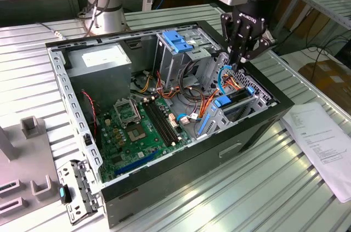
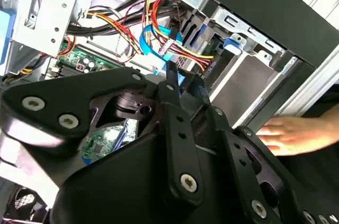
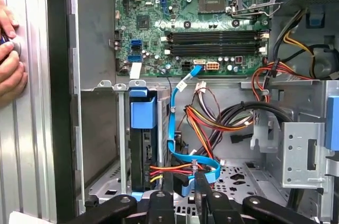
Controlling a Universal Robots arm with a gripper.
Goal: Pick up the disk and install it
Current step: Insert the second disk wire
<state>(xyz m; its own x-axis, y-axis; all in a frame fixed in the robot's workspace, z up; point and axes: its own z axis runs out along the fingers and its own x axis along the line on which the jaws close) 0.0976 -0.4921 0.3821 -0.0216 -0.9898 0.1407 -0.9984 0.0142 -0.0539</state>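
While my hand (image 1: 239, 63) hovered, fingers partly open on nothing, the disk (image 1: 235, 102) sat in its bay at five o'clock; loose cables (image 1: 233, 81) could snag it.

Three cameras on one open computer case

The exterior view stood off the arm, high and at an angle, and took in the whole computer case (image 1: 164, 128), the ribbed table (image 1: 263, 188) and the gripper (image 1: 241, 59) above the drive bay. The first wrist view looked steeply down past the black fingers (image 3: 204, 192) into the case, close in, onto the motherboard (image 3: 201, 17) and wire bundle (image 3: 212, 118). The second wrist view sat closer still behind the gripper body (image 2: 159, 150), facing obliquely across the bay. All three shared the bay and its coloured wires; both wrist views caught a person's hand (image 2: 296, 134) at the case's edge.
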